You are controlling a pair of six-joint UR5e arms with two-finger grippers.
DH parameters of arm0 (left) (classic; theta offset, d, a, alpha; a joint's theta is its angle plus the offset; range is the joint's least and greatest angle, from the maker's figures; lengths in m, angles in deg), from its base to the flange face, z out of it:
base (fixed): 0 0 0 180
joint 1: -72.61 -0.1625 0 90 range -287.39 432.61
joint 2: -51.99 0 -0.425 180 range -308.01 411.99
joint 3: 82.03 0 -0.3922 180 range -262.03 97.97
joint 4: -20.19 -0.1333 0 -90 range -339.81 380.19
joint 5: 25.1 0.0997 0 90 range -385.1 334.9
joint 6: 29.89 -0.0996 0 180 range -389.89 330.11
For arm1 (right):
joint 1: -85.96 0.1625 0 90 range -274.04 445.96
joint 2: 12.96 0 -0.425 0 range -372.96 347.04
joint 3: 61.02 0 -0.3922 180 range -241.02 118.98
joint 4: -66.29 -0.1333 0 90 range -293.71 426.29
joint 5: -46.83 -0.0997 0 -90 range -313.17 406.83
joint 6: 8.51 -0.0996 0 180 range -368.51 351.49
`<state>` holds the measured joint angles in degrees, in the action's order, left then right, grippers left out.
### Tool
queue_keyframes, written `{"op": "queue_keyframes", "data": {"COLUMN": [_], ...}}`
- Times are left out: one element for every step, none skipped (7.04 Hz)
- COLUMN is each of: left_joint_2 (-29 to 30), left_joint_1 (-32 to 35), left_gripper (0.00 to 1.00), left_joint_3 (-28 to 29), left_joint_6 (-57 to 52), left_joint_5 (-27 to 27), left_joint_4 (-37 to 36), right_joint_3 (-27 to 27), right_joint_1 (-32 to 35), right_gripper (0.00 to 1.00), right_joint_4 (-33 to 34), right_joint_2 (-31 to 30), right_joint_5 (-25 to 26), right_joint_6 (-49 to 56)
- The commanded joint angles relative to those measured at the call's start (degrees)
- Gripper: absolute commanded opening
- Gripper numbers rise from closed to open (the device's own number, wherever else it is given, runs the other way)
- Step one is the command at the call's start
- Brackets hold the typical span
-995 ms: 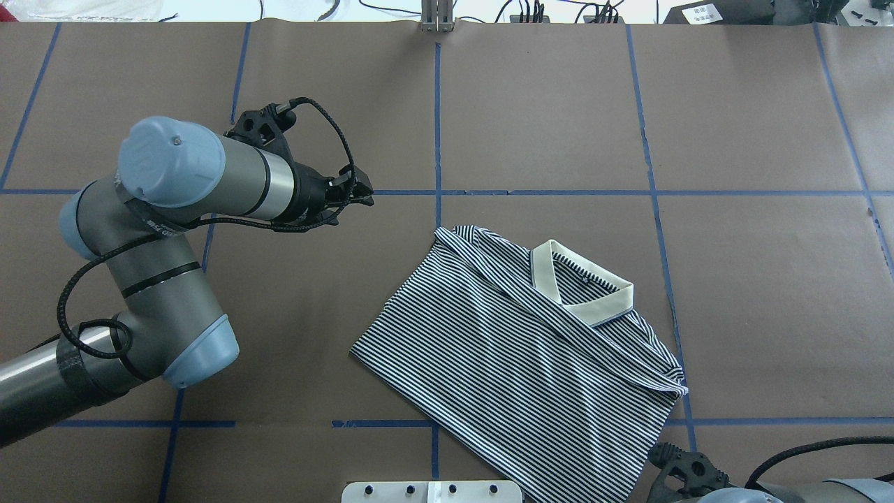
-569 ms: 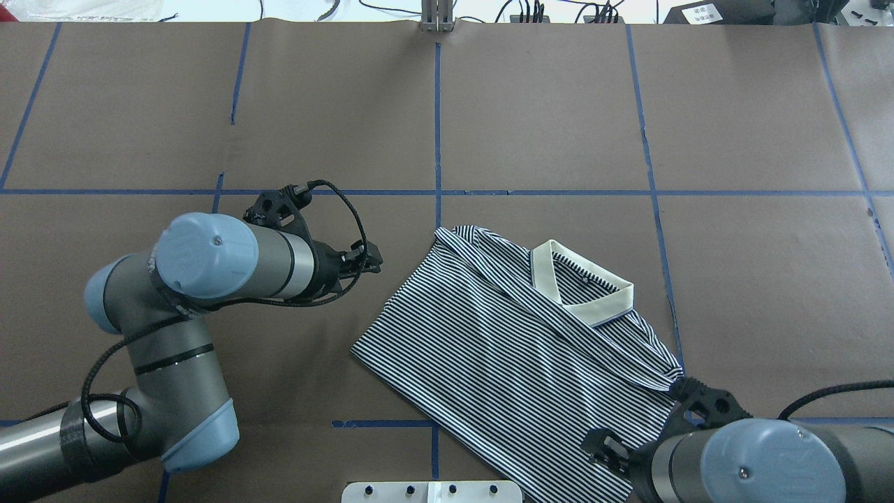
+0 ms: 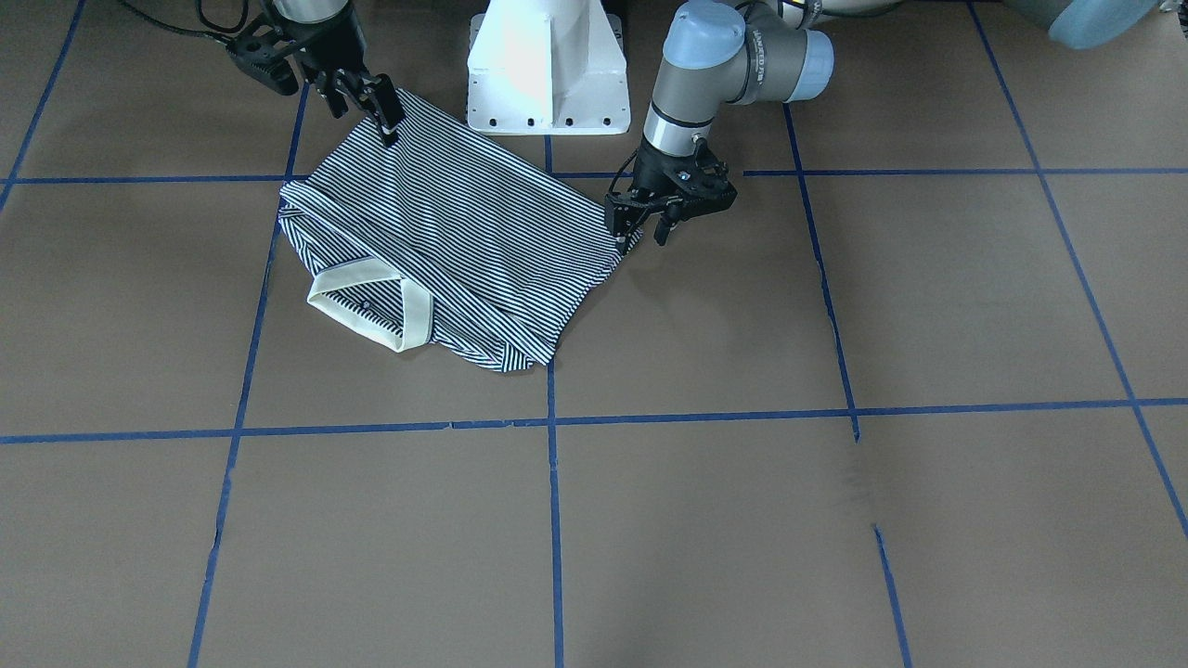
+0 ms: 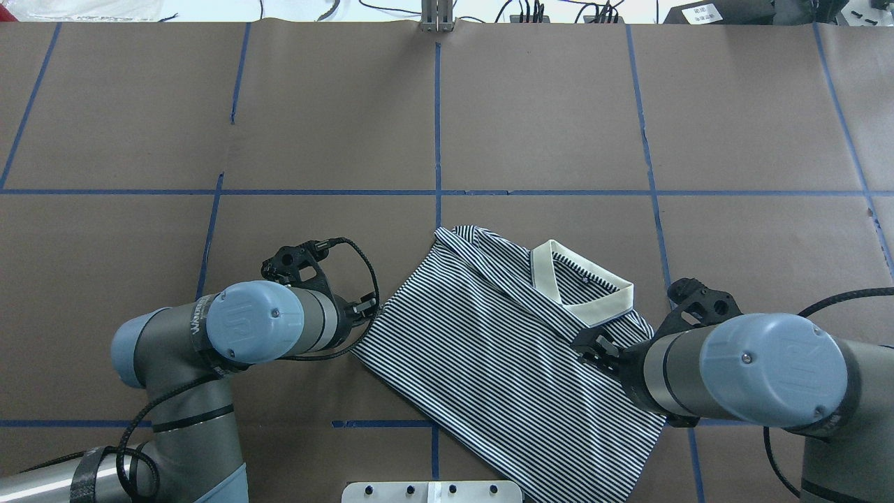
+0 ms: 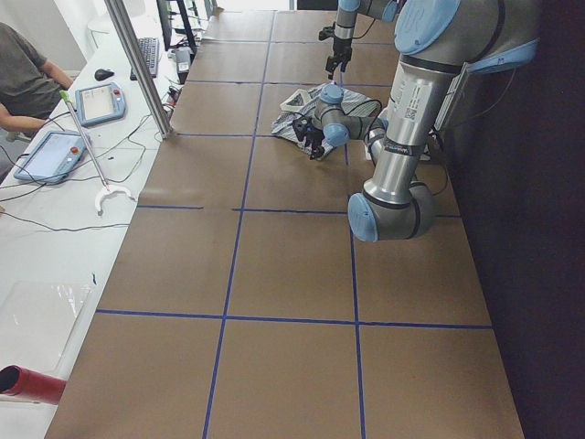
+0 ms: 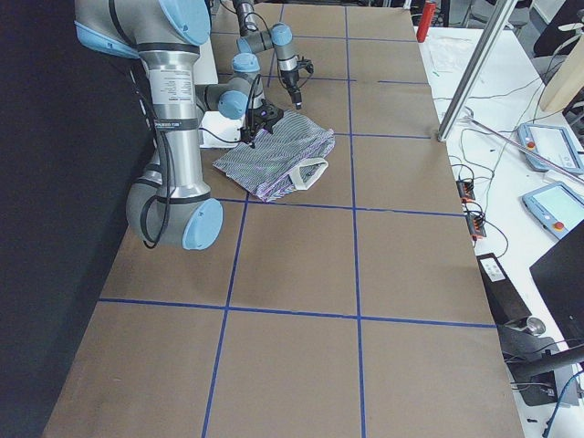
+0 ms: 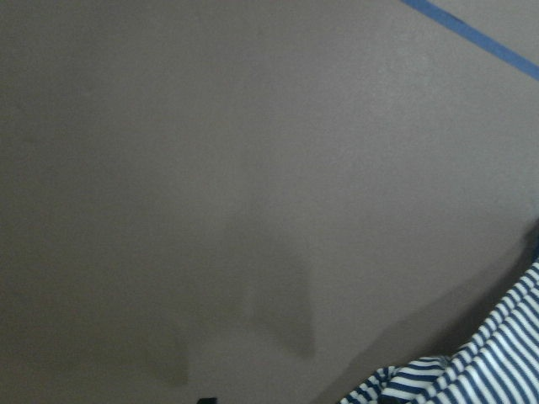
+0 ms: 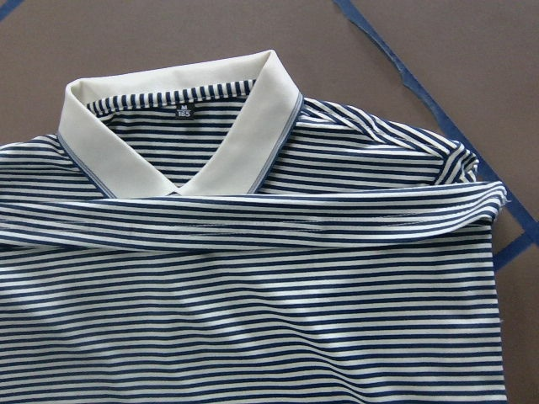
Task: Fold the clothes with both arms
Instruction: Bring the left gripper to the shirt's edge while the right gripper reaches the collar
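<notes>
Likely the soft, light shirt (image 4: 503,349) would sag; its hem corners suited pinching. The left gripper (image 3: 641,232) stood spread at one corner; the right gripper (image 3: 385,125) was open too.

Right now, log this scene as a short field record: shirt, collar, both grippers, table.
shirt: striped polo shirt, lying flat, partly folded, skewed to the tape grid
collar: cream collar, at the end away from the robot
left gripper: left gripper, open, at a hem corner of the shirt
right gripper: right gripper, over the shirt's right part; open
table: brown-covered table with blue tape lines
</notes>
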<state>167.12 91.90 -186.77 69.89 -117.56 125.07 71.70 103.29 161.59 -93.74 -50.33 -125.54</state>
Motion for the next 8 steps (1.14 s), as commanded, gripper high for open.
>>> {"op": "queue_keyframes", "data": {"left_joint_2": [-0.34,-0.17,0.09,0.18,0.27,0.27,0.27,0.36], "left_joint_1": [-3.54,-3.91,-4.09,-4.09,-4.09,-4.0,-4.0,-4.0], "left_gripper": [0.64,0.61,0.57,0.54,0.53,0.52,0.49,0.42], "left_joint_3": [-0.56,-0.56,-0.38,-0.21,0.23,0.32,0.32,0.32], "left_joint_6": [0.06,0.06,-0.03,-0.12,-0.38,-0.73,-0.82,-0.82], "left_joint_5": [0.62,0.62,0.62,0.71,1.23,2.37,2.55,2.55], "left_joint_4": [-1.96,-1.96,-2.4,-2.49,-2.49,-2.49,-2.49,-2.49], "right_joint_3": [-3.33,-3.51,-3.6,-3.6,-3.6,-3.6,-3.6,-3.6], "right_joint_1": [1.21,1.3,1.39,1.48,1.48,1.48,1.57,1.57], "right_gripper": [1.0,1.0,1.0,1.0,1.0,1.0,1.0,1.0], "right_joint_4": [0.16,0.16,0.16,0.16,0.16,0.16,0.16,0.16], "right_joint_2": [3.96,3.88,3.79,3.7,3.53,3.44,3.44,3.44], "right_joint_5": [0.04,-0.05,-0.05,-0.05,-0.05,-0.05,-0.05,-0.05], "right_joint_6": [0.5,0.58,0.58,0.5,0.49,0.49,0.58,0.5]}}
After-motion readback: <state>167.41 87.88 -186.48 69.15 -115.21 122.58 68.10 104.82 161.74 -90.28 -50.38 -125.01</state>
